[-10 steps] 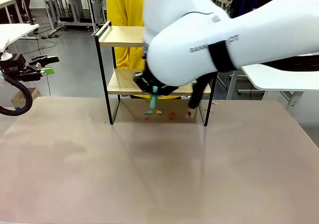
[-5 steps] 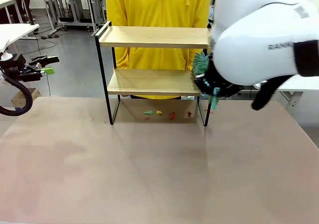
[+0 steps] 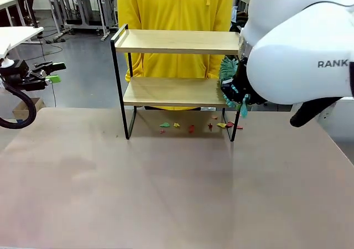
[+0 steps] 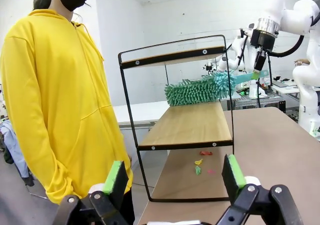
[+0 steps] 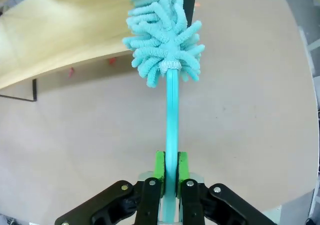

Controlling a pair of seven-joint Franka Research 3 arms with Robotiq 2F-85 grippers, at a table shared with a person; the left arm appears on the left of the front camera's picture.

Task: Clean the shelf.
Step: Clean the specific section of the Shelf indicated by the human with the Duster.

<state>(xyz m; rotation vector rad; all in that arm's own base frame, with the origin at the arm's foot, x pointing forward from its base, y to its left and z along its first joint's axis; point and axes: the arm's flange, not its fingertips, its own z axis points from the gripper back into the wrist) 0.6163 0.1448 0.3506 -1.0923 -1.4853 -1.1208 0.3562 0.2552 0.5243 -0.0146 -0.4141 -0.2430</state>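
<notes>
The shelf stands at the table's far side, a two-tier rack of light wooden boards in a black frame. My right gripper is shut on the handle of a teal fluffy duster. The duster's head sits at the right end of the lower board, between the two tiers. Small coloured scraps lie on the table under the shelf. My left gripper is open and holds nothing, far left of the shelf and off the table.
A person in a yellow hoodie stands close behind the shelf, arms down. My bulky right arm fills the upper right. The brown table stretches wide in front of the shelf. Other white tables stand behind.
My right arm swept the duster along the lower board from its middle to the right end. The shelf slid slightly right, and more scraps now lie by its right leg.
</notes>
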